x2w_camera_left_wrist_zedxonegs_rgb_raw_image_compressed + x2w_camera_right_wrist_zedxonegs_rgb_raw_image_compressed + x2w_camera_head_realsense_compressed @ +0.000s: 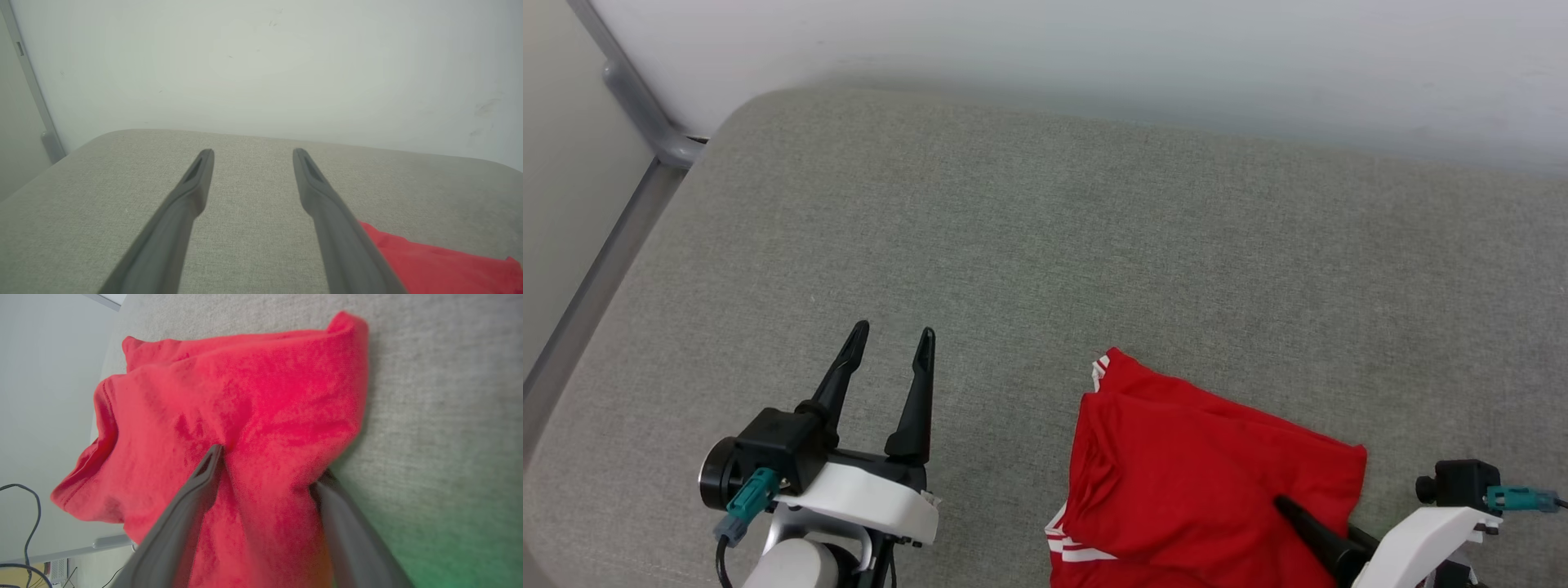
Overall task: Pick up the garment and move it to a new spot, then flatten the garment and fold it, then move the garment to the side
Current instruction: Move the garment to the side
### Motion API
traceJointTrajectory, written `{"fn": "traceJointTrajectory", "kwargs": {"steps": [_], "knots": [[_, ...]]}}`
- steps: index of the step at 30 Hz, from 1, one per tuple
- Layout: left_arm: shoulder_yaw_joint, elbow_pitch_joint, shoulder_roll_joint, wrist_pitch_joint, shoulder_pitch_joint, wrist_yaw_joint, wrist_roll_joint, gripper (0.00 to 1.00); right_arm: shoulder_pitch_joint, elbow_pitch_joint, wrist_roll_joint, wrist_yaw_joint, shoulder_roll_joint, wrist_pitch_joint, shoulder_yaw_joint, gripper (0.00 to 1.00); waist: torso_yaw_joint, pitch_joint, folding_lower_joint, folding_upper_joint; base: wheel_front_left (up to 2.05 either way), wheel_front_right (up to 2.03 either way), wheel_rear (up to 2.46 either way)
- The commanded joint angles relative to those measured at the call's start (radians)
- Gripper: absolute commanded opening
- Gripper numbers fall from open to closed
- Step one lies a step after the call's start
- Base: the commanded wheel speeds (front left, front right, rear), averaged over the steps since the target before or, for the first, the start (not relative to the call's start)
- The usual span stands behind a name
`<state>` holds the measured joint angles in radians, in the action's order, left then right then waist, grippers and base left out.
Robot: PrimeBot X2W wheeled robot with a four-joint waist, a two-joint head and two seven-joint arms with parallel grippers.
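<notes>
A grey metal rail ran along the far-left edge, toward 10 o'clock in the head view, next to the pale wall. The grey cloth-covered tabletop spread from there across the whole view. At about 7 o'clock the left gripper hung over bare grey cloth. Its two dark fingers stood wide apart with nothing between them, pointing toward 12 o'clock. The garment lay at about 5 o'clock, well apart from the left gripper. It was a rumpled, folded-over red heap, with red-and-white striped trim showing at its upper-left tip and its lower-left edge. Its lettering could not be seen. At the far right, near 4 o'clock, the right gripper had its jaws spread wide, not clamped. They straddled a ridge of the red fabric, with one finger lying on top of the cloth and the other at the garment's edge against the tabletop.
</notes>
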<state>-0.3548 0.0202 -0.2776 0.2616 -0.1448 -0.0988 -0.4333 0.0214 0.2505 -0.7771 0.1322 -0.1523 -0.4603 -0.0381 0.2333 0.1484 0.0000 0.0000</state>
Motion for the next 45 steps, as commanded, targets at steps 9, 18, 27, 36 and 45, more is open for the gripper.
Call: {"fn": "traceJointTrajectory", "kwargs": {"steps": [9, 18, 27, 36, 45], "knots": [[0.011, 0.024, 0.010, 0.004, 0.015, 0.015, 0.028, 1.00, -0.034, 0.011, 0.016, -0.003, -0.055, 0.033, -0.048, 0.00, -0.045, -0.041, 0.0000, 0.0000, 0.00, 0.00, 0.00], [0.020, 0.004, -0.002, 0.003, 0.039, 0.010, 0.039, 1.00, -0.081, -0.053, 0.243, -0.002, -0.173, 0.008, -0.056, 0.00, -0.179, -0.052, 0.0000, 0.0000, 0.00, 0.00, 0.00], [0.030, -0.028, -0.005, 0.003, 0.010, 0.017, 0.045, 1.00, -0.169, -0.111, 0.349, -0.002, -0.225, -0.042, 0.016, 0.00, -0.362, 0.019, 0.0000, 0.0000, 0.00, 0.00, 0.00], [0.023, -0.065, -0.047, -0.007, -0.105, 0.053, 0.077, 1.00, -0.348, -0.075, 0.427, -0.002, -0.292, -0.018, 0.122, 0.00, -0.450, 0.204, 0.0000, 0.0000, 0.00, 0.00, 0.00], [0.022, -0.119, -0.091, -0.023, -0.237, 0.081, 0.117, 1.00, -0.516, 0.019, 0.533, -0.002, -0.359, 0.030, 0.312, 0.00, -0.453, 0.385, 0.0000, 0.0000, 0.00, 0.00, 0.00]]}}
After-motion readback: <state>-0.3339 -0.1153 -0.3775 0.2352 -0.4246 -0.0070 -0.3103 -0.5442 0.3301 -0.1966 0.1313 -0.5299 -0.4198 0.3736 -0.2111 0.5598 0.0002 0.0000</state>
